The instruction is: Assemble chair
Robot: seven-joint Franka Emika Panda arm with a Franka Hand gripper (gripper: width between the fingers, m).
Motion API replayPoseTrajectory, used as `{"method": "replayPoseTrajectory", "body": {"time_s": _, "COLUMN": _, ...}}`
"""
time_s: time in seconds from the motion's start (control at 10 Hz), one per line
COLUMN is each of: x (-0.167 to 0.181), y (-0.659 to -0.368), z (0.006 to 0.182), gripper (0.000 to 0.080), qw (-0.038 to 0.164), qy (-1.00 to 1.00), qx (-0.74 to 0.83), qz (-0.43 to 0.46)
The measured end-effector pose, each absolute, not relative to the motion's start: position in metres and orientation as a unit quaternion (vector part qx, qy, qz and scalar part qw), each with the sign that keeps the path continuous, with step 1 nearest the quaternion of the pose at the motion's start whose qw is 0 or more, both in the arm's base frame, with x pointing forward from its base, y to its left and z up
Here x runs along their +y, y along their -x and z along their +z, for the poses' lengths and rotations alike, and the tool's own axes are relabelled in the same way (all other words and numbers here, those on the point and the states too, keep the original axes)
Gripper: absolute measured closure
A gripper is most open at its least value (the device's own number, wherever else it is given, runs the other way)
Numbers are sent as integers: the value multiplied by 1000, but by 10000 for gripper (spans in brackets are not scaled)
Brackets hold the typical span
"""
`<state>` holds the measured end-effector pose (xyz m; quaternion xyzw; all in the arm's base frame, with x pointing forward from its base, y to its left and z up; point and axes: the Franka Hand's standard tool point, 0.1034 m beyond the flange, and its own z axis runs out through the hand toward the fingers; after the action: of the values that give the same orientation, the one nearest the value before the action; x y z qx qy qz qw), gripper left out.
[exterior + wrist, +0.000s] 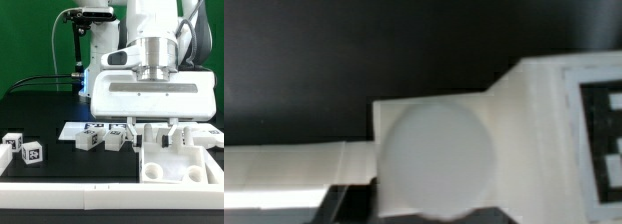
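Observation:
My gripper hangs low over a large white blocky chair piece at the exterior view's lower right. In the wrist view a blurred, rounded white chair part fills the space between the jaws, with a dark finger beside it, so the gripper looks shut on it. It joins a white tagged block and a white round leg. Two small tagged chair blocks lie left of the gripper. Two more lie at the far left.
The marker board lies flat behind the small blocks. A white border rail runs along the front. A black stand with a light and cables is at the back. The table top is black.

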<state>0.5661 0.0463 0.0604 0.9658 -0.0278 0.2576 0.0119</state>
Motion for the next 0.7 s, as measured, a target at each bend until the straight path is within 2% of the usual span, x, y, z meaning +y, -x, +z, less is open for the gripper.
{"method": "replayPoseTrajectory", "body": {"time_s": 0.1, "x": 48, "y": -568, "z": 58, "gripper": 476, "qw": 12, "qy": -966, "qx": -27, "qz": 257}}
{"method": "replayPoseTrajectory", "body": {"time_s": 0.5, "x": 58, "y": -562, "z": 26, "gripper": 476, "qw": 11, "qy": -971, "qx": -22, "qz": 238}}
{"method": "replayPoseTrajectory", "body": {"time_s": 0.7, "x": 57, "y": -563, "z": 22, "gripper": 476, "qw": 11, "qy": -971, "qx": -30, "qz": 238}}
